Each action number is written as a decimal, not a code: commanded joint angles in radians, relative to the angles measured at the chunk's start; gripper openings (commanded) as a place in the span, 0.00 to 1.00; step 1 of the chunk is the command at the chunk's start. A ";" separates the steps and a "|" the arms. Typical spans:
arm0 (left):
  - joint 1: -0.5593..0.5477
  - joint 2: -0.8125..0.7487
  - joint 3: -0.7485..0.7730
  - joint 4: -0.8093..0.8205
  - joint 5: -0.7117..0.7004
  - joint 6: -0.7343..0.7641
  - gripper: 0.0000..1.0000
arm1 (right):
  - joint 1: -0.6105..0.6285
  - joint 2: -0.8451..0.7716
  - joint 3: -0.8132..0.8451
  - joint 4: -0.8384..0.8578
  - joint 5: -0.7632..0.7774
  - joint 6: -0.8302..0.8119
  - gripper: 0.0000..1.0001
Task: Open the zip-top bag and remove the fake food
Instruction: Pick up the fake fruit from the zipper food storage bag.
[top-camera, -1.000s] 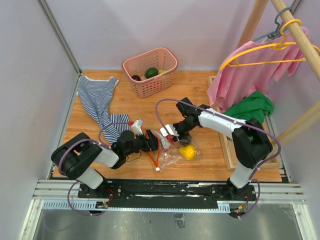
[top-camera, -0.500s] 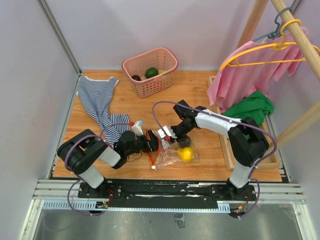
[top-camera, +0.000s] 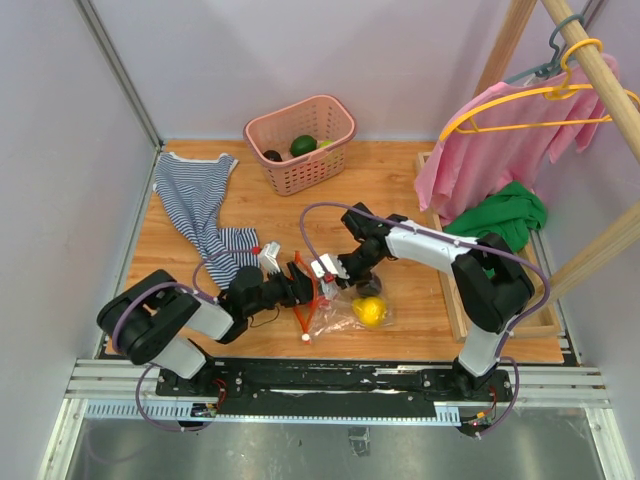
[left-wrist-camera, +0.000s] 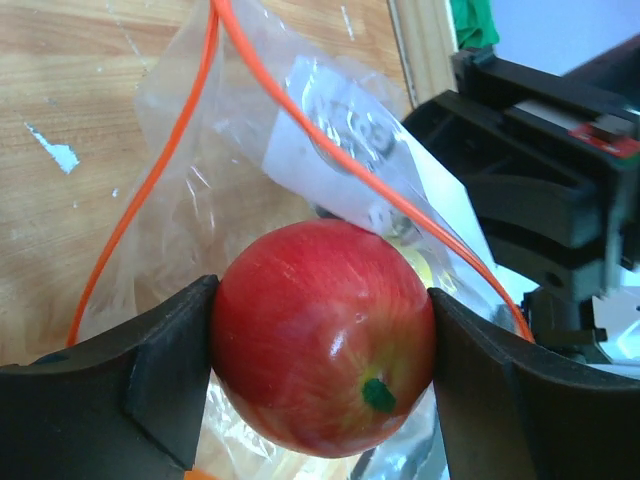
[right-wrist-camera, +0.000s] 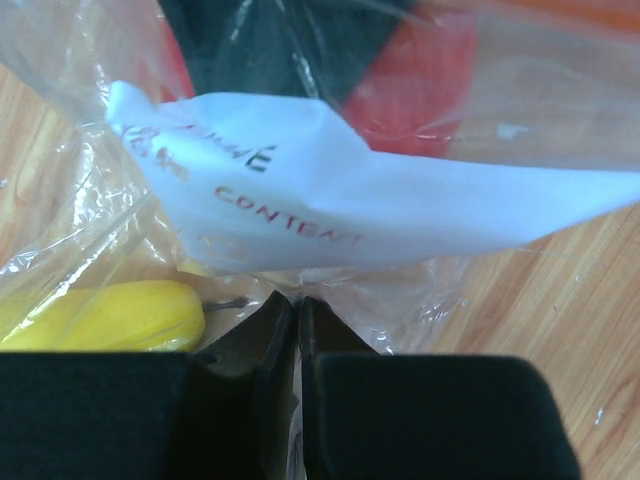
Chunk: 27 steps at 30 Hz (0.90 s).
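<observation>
The zip-top bag is laid on the tabletop, its mouth parted. At that mouth the red apple is clamped between the fingers of the left hand; film beside the bag's white label is pinched by the right hand, its fingers pressed together. A yellow fruit is seen inside the bag. Were that film to slip, the bag would likely be dragged along with the apple; the smooth apple could also be squeezed out.

The zip-top bag carries a white label reading "CONTENT" in red; its other lettering is unreadable.
</observation>
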<state>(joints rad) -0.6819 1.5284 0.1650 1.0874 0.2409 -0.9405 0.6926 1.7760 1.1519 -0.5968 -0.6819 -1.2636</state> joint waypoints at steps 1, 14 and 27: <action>0.005 -0.126 -0.022 -0.069 -0.012 0.028 0.37 | -0.040 -0.003 0.005 0.017 0.070 0.025 0.05; 0.007 -0.555 -0.007 -0.637 -0.092 0.144 0.36 | -0.116 -0.032 0.002 0.028 0.085 0.063 0.13; 0.010 -0.845 0.025 -0.798 -0.118 0.085 0.34 | -0.130 -0.237 0.016 -0.047 -0.070 0.047 0.64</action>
<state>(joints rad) -0.6796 0.7368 0.1497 0.3389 0.1398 -0.8391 0.5827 1.5921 1.1519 -0.5880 -0.6689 -1.2091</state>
